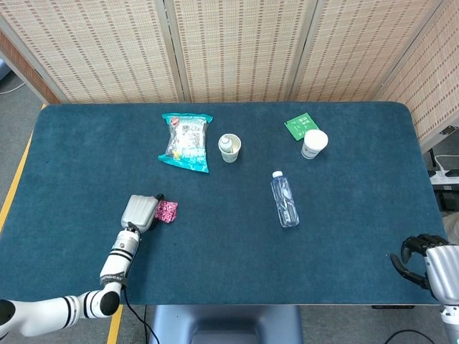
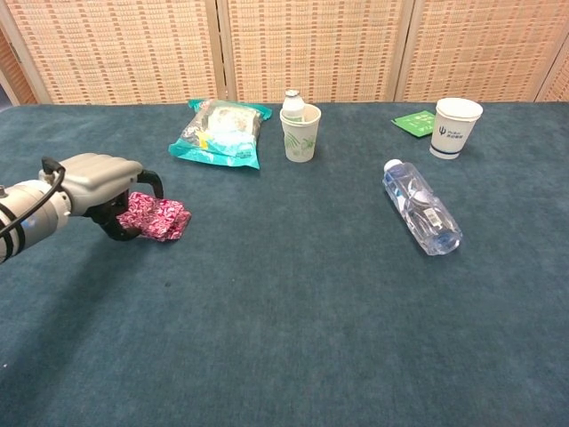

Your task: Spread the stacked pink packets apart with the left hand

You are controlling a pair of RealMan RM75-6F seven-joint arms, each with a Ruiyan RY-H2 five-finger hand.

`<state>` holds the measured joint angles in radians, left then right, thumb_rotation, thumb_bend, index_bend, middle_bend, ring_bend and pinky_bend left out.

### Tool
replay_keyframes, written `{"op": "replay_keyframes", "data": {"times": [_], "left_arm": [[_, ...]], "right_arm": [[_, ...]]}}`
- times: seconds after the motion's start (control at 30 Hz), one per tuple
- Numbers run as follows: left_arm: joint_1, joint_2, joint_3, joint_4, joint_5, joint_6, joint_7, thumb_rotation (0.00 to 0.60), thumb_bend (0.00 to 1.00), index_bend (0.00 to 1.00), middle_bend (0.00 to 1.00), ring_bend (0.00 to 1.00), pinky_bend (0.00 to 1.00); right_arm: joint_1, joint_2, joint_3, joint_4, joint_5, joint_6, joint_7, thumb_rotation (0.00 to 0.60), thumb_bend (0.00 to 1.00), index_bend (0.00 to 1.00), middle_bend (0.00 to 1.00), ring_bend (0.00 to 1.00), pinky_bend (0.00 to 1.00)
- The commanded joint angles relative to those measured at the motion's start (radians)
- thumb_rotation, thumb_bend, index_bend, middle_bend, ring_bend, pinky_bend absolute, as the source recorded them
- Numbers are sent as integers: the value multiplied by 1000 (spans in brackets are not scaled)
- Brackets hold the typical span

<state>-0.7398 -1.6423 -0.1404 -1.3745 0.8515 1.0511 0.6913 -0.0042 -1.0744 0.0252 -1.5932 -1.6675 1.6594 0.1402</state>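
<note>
The stacked pink packets (image 1: 167, 211) (image 2: 158, 218) lie on the blue table near its left front. My left hand (image 1: 140, 212) (image 2: 98, 181) sits over their left end. Its dark fingers (image 2: 121, 222) curl down around that end and grip it, hiding part of the stack. The packets look bunched and slightly lifted at the hand's side. I cannot tell the single packets apart. My right hand (image 1: 424, 262) hangs off the table's right front corner, fingers curled in with nothing in them; only the head view shows it.
A teal snack bag (image 1: 186, 140) (image 2: 220, 132) lies behind the packets. A paper cup with a small bottle in it (image 1: 229, 148) (image 2: 300, 131), a clear water bottle lying flat (image 1: 285, 198) (image 2: 421, 205), a white cup (image 1: 314, 143) (image 2: 457, 126) and a green sachet (image 1: 297, 125) (image 2: 414, 122) are further right.
</note>
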Motion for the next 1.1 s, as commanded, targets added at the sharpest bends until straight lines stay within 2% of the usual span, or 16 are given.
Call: {"op": "replay_keyframes", "data": {"times": [0.03, 0.23, 0.47, 1.0, 1.1], "left_arm": [[18, 30, 14, -39, 22, 25, -4, 600, 354, 524, 1000, 1000, 1000], [63, 111, 57, -121, 48, 52, -12, 600, 354, 532, 1000, 1000, 1000], [120, 168, 103, -98, 68, 60, -51, 600, 354, 538, 1000, 1000, 1000], [163, 136, 109, 55, 8, -2, -77, 600, 354, 542, 1000, 1000, 1000], [165, 131, 104, 61, -1, -9, -71, 600, 353, 498, 1000, 1000, 1000]], "right_arm": [[0, 0, -1, 0, 0, -1, -1, 600, 245, 739, 683, 556, 579], [1, 2, -1, -2, 3, -6, -1, 600, 244, 739, 683, 556, 580], [0, 3, -2, -3, -1, -3, 1, 600, 244, 739, 684, 556, 579], [3, 0, -1, -4, 5, -11, -10, 600, 245, 739, 683, 556, 580], [2, -1, -1, -5, 4, -9, -12, 600, 245, 739, 683, 556, 580]]}}
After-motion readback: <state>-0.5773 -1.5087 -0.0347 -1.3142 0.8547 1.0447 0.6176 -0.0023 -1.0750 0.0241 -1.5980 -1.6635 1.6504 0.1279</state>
